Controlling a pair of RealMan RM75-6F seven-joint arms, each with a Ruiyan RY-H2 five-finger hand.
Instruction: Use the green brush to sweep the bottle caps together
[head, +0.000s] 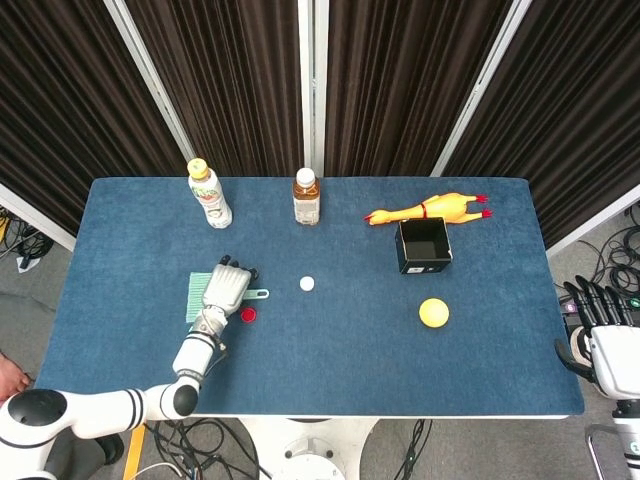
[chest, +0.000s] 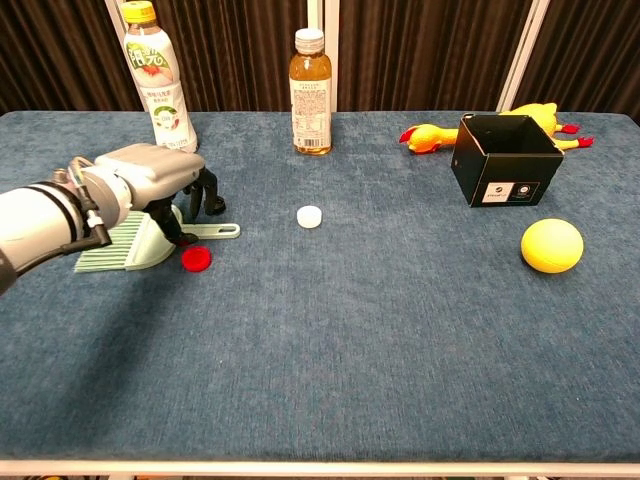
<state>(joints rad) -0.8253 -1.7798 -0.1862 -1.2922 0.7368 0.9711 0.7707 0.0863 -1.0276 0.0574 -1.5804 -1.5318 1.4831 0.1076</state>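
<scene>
Your left hand (chest: 150, 172) sits over the green brush (chest: 130, 243), fingers curled down around the brush where head meets handle; whether it truly grips is unclear. The brush lies flat on the worktop (chest: 330, 340), bristles pointing away from the white cap (chest: 309, 216), handle toward it. The red cap (chest: 196, 259) lies just beside the brush handle; the black cap (chest: 213, 205) sits behind your fingers. Your right hand (head: 598, 325) hangs off the worktop edge, well apart from the brush, fingers spread, holding nothing.
</scene>
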